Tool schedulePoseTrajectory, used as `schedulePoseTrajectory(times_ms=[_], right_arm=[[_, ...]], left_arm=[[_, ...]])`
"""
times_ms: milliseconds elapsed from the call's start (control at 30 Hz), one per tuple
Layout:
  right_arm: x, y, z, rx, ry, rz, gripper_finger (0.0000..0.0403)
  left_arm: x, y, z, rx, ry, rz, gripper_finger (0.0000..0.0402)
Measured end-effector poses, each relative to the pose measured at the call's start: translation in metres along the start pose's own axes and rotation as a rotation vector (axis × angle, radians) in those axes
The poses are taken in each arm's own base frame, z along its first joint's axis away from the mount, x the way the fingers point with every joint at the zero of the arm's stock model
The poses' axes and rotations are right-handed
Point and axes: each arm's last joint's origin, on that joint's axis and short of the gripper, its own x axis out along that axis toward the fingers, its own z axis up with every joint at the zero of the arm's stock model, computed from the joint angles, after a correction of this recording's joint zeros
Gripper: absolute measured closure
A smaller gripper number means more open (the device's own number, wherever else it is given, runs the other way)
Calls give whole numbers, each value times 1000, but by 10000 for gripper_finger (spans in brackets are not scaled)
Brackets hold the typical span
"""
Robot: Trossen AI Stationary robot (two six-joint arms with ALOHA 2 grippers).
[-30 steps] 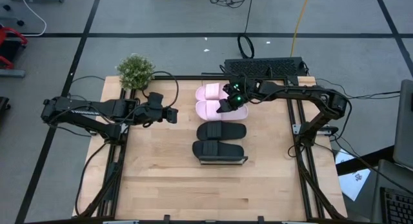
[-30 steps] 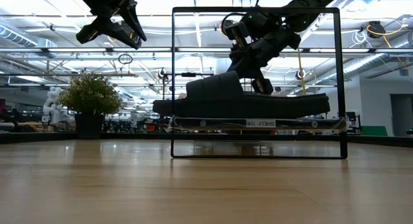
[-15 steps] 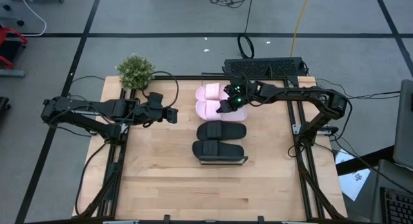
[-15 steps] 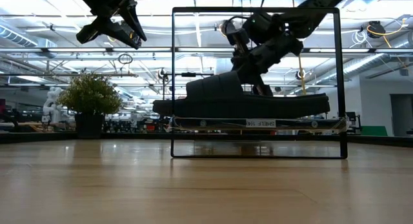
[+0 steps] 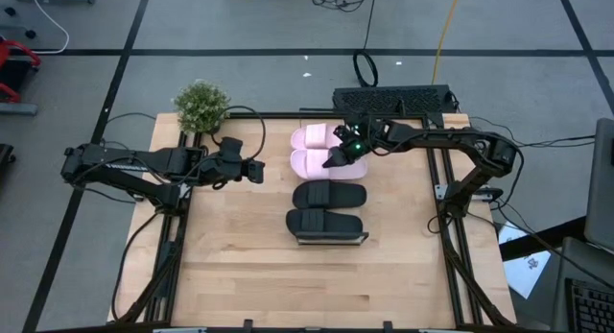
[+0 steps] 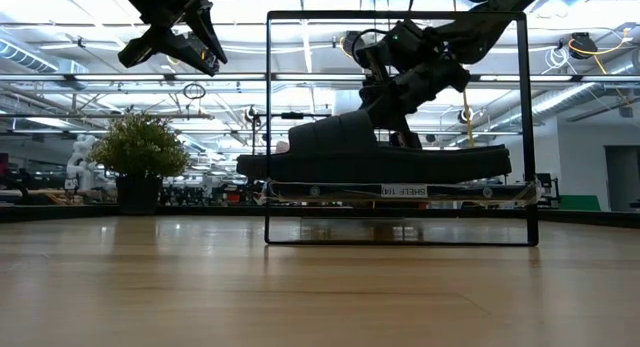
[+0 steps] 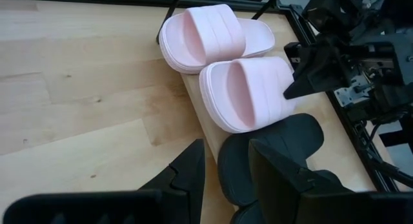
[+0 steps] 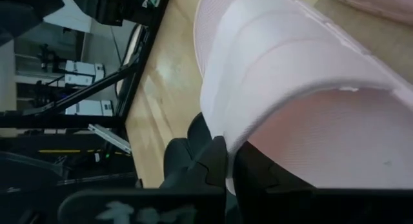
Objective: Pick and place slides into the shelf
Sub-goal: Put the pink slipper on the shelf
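On the tabletop (image 5: 240, 266) the four slides lie in a row on the shelf (image 5: 331, 239), two pale pink slides (image 5: 314, 149) toward the far edge and two black slides (image 5: 327, 207) nearer, with wide bare wood in front. Compared with a second ago, the right tool (image 5: 343, 151) is at nearly the same height above the second pink slide, its arm stretched across from the right, fingers closed and holding nothing. The left tool (image 5: 257, 170) hangs open, well apart from the row.

grey floor (image 5: 240, 16) w/ black tape lines; bright ceiling lights (image 6: 300, 2).
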Motion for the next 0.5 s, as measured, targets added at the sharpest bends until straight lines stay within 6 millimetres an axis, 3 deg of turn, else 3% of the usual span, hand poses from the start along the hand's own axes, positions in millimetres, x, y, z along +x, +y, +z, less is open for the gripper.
schedulePoseTrajectory(times_ms=[500], right_arm=[[6,-11,4,-16,28,21,403]], left_arm=[[1,1,3,-4,-16,12,286]])
